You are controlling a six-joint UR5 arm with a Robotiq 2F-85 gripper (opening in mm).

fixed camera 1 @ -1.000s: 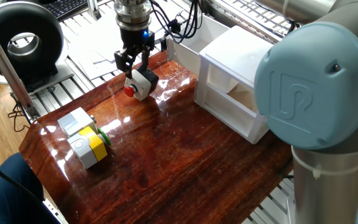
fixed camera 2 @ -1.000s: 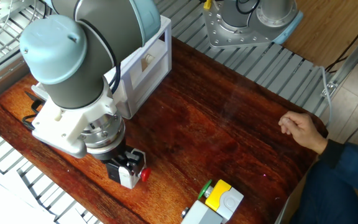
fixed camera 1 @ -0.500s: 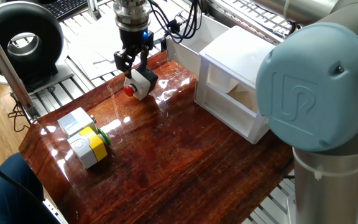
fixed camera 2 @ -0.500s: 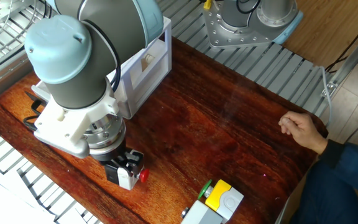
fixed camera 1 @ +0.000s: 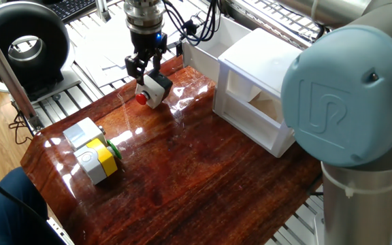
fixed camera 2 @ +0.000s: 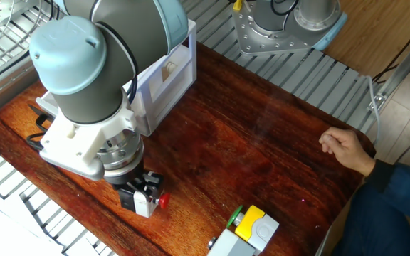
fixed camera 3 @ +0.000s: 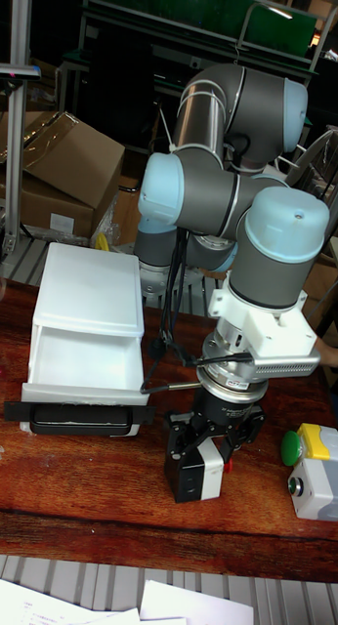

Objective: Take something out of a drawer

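Observation:
The something, a black-and-white block [fixed camera 1: 153, 90] [fixed camera 2: 146, 203] [fixed camera 3: 199, 475] with a red knob, is held low over the wooden table [fixed camera 1: 203, 177]. I cannot tell whether it touches the wood. My gripper [fixed camera 1: 148, 74] [fixed camera 2: 138, 192] [fixed camera 3: 210, 449] comes down from above and is shut on it. The white drawer [fixed camera 1: 207, 49] [fixed camera 3: 86, 395] stands pulled out of the white cabinet [fixed camera 1: 257, 82] [fixed camera 2: 168, 71] [fixed camera 3: 89, 288], just beside the block. The arm hides the drawer in the other fixed view.
A grey-and-yellow block with a green knob [fixed camera 1: 94, 153] [fixed camera 2: 251, 226] [fixed camera 3: 311, 469] sits near the table's edge. A person's hand [fixed camera 2: 344, 146] rests on the table's far side. A black round device [fixed camera 1: 26, 44] stands off the table.
The gripper and the block it holds have hardly moved. Nothing else has moved.

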